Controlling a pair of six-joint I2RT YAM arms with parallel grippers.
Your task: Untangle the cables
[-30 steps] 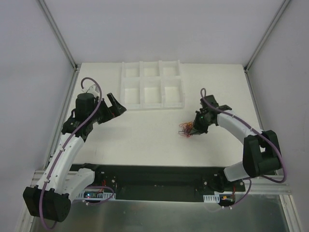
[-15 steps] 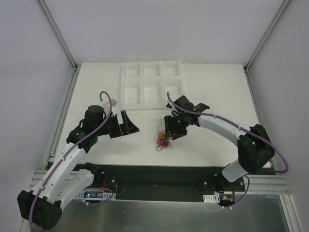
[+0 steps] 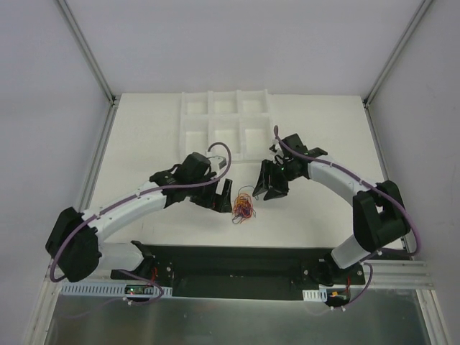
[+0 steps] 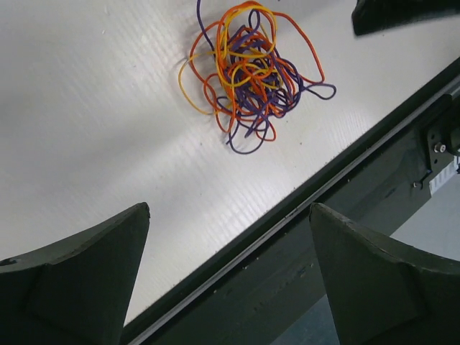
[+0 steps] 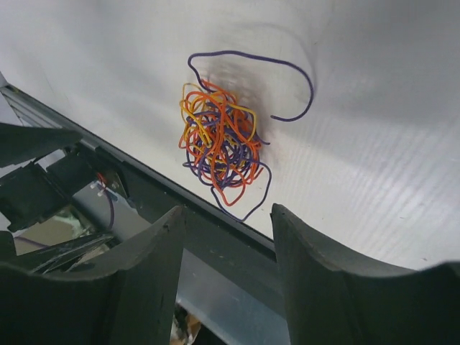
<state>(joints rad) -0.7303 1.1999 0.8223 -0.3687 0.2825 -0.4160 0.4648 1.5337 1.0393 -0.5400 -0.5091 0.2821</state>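
Note:
The cables [image 3: 243,207] are a small tangle of thin orange, purple and yellow wires lying free on the white table near its front edge. They also show in the left wrist view as cables [image 4: 248,72] and in the right wrist view as cables [image 5: 219,140], with one purple loop trailing out. My left gripper [image 3: 223,199] hovers just left of the tangle, open, its fingers wide apart around nothing [image 4: 230,208]. My right gripper [image 3: 268,188] sits just right of the tangle, open and empty [image 5: 227,210].
A white tray [image 3: 208,116] with six compartments stands at the back of the table. The black base rail [image 3: 230,262] runs along the near edge, close in front of the tangle. Metal frame posts [image 3: 86,50] rise at the back corners.
My right gripper carried the tangle leftward, opened and let it go onto the table. My left arm swung right, from near the tray to just beside the tangle.

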